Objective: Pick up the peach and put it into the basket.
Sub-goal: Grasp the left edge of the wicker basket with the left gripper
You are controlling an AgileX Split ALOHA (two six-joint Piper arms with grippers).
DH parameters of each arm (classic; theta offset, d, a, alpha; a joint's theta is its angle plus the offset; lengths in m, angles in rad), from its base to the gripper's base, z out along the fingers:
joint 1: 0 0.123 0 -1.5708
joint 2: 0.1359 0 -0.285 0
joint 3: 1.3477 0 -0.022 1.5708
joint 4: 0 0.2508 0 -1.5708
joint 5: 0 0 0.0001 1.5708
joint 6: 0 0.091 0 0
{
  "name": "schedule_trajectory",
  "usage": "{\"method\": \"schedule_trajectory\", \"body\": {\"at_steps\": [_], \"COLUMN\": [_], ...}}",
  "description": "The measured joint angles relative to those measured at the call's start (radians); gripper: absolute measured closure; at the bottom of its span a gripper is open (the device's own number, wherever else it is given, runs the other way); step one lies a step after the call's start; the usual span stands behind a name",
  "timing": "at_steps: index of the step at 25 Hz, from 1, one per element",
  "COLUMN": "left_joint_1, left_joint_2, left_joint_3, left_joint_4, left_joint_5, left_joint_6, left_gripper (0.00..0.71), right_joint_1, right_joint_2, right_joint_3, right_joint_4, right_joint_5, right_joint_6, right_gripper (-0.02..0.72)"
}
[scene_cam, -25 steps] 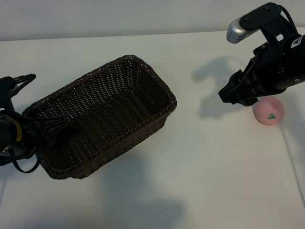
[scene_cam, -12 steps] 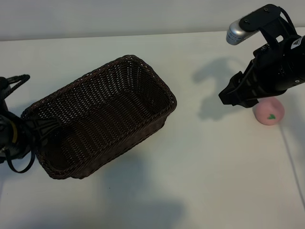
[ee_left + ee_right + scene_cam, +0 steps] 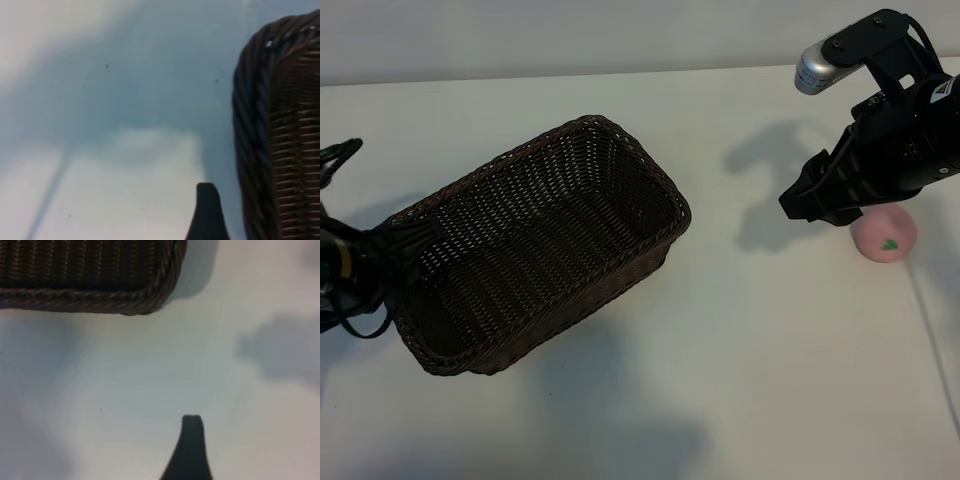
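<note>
Peach (image 3: 883, 235): sits on the white table (image 3: 760, 350) at the far right, well apart from the basket and partly hidden behind the right arm.
Basket (image 3: 535, 245): lies empty on the table at centre-left, turned at a slant, one short end toward the left arm.
Right tool (image 3: 812, 204): hangs above the table just beside the peach on its basket side, pointing downward, fingers spread and empty; its wrist view shows only bare table, a basket corner and one fingertip (image 3: 191, 426).
Left tool (image 3: 408, 243): at the basket's left end, spread apart and holding nothing; its wrist view shows the wicker wall just beside one fingertip (image 3: 206, 196).
Risk, missed grasp: the right tool appears offset from the peach, so closing straight down could catch only air.
Risk, rolling: the fruit is round; a finger clipping its side would likely push it toward the table's right edge.
Risk, basket shift: the left tool is so close to the rim that a nudge could slide the basket.
Risk, drop: a long carry to the basket with a shallow pinch could lose the peach.
</note>
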Motion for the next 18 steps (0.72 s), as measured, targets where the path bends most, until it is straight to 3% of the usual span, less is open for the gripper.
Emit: {"method": "schedule_trajectory", "body": {"at_steps": [8, 18], "left_joint_1": [0.0, 0.0], "left_joint_2": [0.131, 0.198], "left_joint_3": [0.0, 0.0], "left_joint_4": [-0.104, -0.112], "left_joint_5": [-0.076, -0.111], "left_joint_6": [0.078, 0.084], "left_gripper": [0.164, 0.171], "right_joint_1": [0.0, 0.0], "right_joint_2": [0.0, 0.0], "right_joint_3": [0.0, 0.0], "right_joint_4": [0.0, 0.0], "right_joint_5": [0.002, 0.006], "right_joint_6": [0.0, 0.0], "right_gripper": [0.108, 0.108]}}
